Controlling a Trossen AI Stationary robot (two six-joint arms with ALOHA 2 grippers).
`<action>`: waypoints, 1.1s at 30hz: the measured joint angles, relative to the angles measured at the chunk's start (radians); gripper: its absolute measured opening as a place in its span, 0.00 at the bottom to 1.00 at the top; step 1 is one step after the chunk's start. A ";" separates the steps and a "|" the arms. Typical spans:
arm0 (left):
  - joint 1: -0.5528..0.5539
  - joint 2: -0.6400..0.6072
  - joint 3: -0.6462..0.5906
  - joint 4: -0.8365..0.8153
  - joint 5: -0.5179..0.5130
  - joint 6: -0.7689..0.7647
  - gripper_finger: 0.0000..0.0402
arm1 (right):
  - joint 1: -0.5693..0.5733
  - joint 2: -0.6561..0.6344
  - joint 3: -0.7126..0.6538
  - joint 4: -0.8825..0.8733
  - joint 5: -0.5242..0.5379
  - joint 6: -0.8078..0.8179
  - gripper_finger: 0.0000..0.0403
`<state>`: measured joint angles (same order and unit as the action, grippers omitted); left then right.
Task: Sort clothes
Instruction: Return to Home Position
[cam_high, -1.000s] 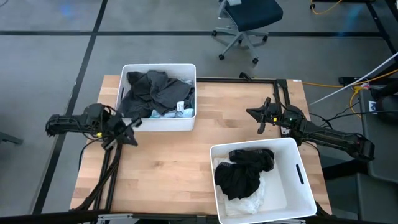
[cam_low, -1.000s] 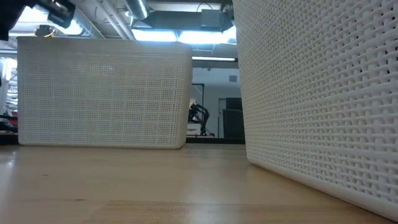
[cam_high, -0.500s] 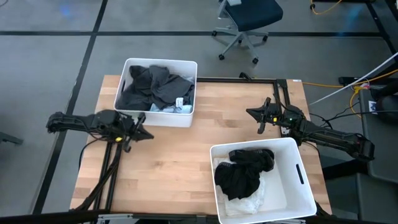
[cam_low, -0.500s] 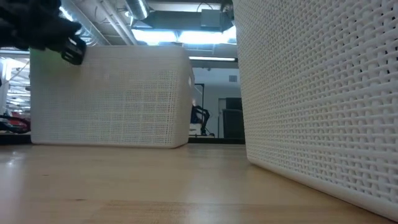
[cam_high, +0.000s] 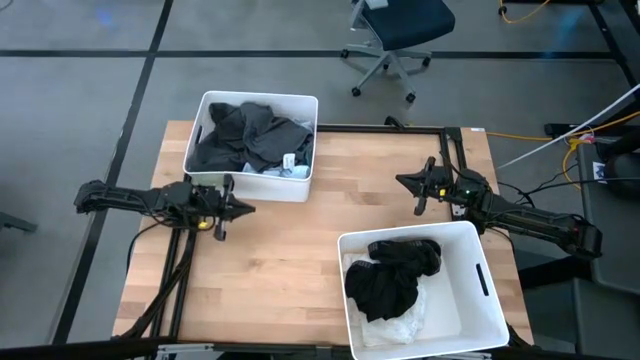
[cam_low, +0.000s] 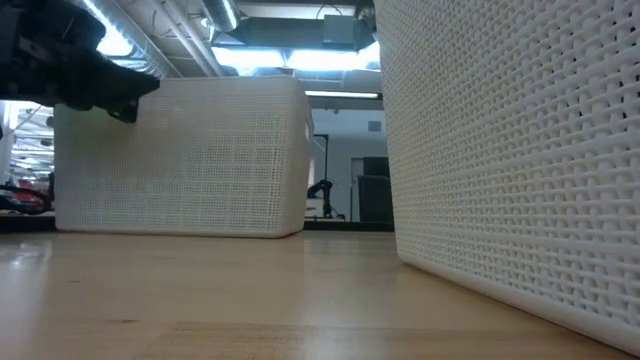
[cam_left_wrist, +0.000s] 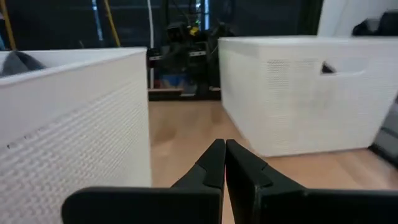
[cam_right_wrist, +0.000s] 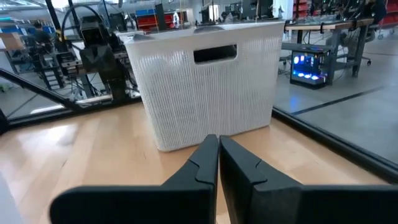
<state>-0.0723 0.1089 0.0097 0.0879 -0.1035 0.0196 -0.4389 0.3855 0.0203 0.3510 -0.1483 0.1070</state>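
Dark grey clothes (cam_high: 248, 138) with a pale piece (cam_high: 291, 167) lie piled in a white bin (cam_high: 205, 176) at the table's far left. A black garment (cam_high: 395, 275) lies on white cloth (cam_high: 400, 325) in a second white bin (cam_high: 480, 300) at the near right. My left gripper (cam_high: 247, 208) is shut and empty, level above the table, close along the far-left bin's near wall (cam_left_wrist: 74, 130); it also shows in the low view (cam_low: 135, 88). My right gripper (cam_high: 403, 181) is shut and empty over the table's right half, pointing toward the left. My left gripper lies close beside the far-left bin's near wall (cam_high: 250, 192), its fingers running along it. I cannot tell whether it touches the wall.
Bare wooden table (cam_high: 290, 250) lies between the two bins. A black frame (cam_high: 450, 140) runs along the far right edge. An office chair (cam_high: 395, 40) stands on the floor beyond the table.
My left gripper has gone from the far-left bin's near left corner toward the table's right, along the bin's near wall, staying shut. The bin has slid a little toward the far edge and turned slightly. My right arm has kept still.
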 joint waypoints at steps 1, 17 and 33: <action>0.000 0.000 0.000 -0.007 -0.014 0.011 0.00 | 0.000 0.000 -0.006 -0.006 -0.001 -0.003 0.04; 0.002 0.002 0.000 -0.027 -0.029 0.045 0.00 | 0.000 0.000 -0.010 0.007 -0.019 0.019 0.04; 0.002 0.002 0.000 -0.030 0.017 0.043 0.00 | 0.001 -0.082 -0.012 -0.028 0.052 0.013 0.04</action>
<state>-0.0700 0.1112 0.0093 0.0582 -0.0861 0.0628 -0.4381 0.3039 0.0082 0.3230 -0.0966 0.1203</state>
